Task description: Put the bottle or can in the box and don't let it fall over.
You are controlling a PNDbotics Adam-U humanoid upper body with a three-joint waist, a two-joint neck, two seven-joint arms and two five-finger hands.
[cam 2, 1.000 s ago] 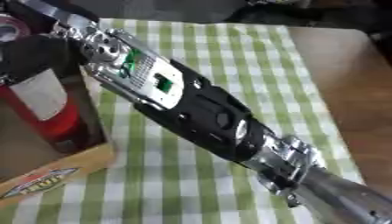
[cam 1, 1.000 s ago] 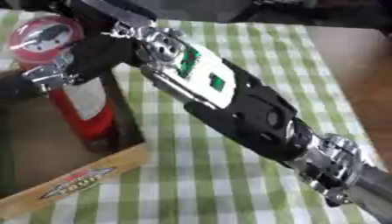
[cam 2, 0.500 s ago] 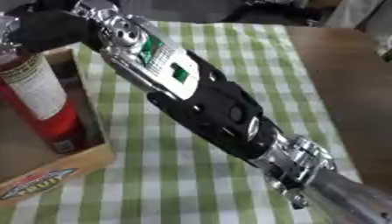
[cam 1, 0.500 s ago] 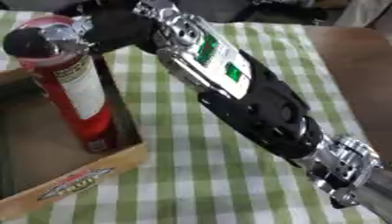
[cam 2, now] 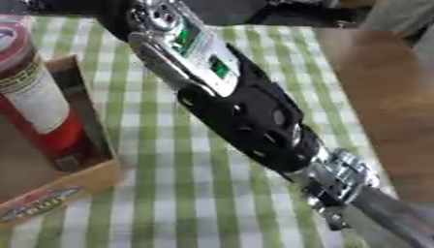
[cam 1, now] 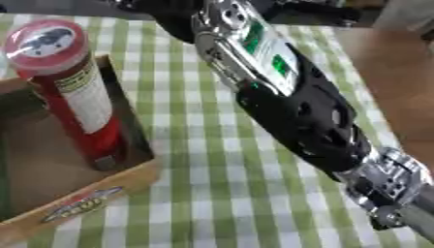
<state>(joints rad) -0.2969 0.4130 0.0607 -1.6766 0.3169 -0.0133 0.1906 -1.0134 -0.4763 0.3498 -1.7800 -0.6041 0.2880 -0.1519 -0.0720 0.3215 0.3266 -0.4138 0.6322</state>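
1. Because the can (cam 1: 72,92) is tall, narrow and rigid, with a smooth printed wall, it likely tips easily and may slip; grasp it mid-body.
2. The can stands nearly upright inside the wooden box (cam 1: 101,191), against its right wall.
3. The box rests on the checked tablecloth (cam 1: 220,193).
4. The right arm (cam 1: 297,106) crosses the view; its robot hand is out of sight, state undeterminable.

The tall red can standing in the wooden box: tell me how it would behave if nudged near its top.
The tall red cylindrical can is narrow for its height, so a nudge near the lid would probably tip it. The wall of the shallow wooden box reaches only its lower part, so it likely gives little support. Being round, it would probably roll once down.
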